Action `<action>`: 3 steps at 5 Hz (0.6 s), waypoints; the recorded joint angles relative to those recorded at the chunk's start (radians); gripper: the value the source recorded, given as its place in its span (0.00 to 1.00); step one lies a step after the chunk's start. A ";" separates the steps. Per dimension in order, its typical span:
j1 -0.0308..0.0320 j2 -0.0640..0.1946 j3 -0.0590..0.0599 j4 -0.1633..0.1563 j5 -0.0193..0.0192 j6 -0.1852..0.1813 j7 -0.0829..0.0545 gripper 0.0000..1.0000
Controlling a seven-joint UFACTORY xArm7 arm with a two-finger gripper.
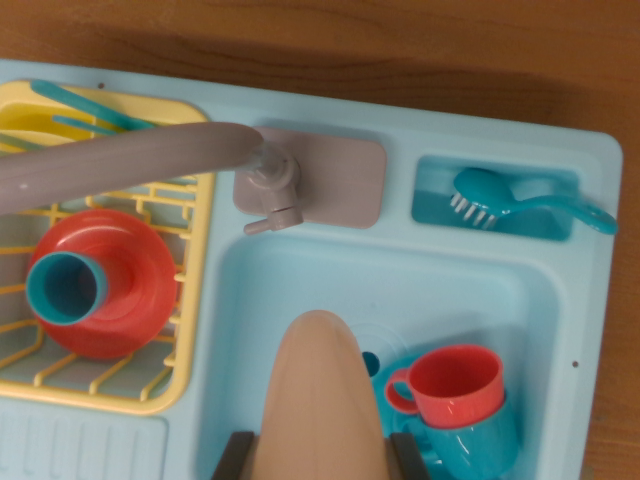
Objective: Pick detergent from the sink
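- Toy sink [560, 300]: pale blue plastic, smooth, faintly glossy.
- Surface [400, 50]: brown wood, grain showing, matt.
- Faucet [268, 185]: grey matt plastic.
- Drying rack [190, 300]: yellow plastic.
- Red cup [455, 385]: glossy plastic.
- Teal brush [500, 200]: plastic, with white bristles.
- Detergent bottle [320, 400]: beige, smooth, matt.

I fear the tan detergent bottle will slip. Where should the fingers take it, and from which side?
Across the broad part of the detergent bottle, coming from the wrist view's bottom edge, where the fingers flank it. Its far end tapers to a smooth round tip that would likely squeeze out.
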 joint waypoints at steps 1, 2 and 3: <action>0.0000 0.000 0.000 0.000 0.0000 0.000 0.000 1.00; 0.0001 -0.005 0.000 0.013 -0.0006 0.017 0.001 1.00; 0.0001 -0.005 0.000 0.013 -0.0006 0.017 0.001 1.00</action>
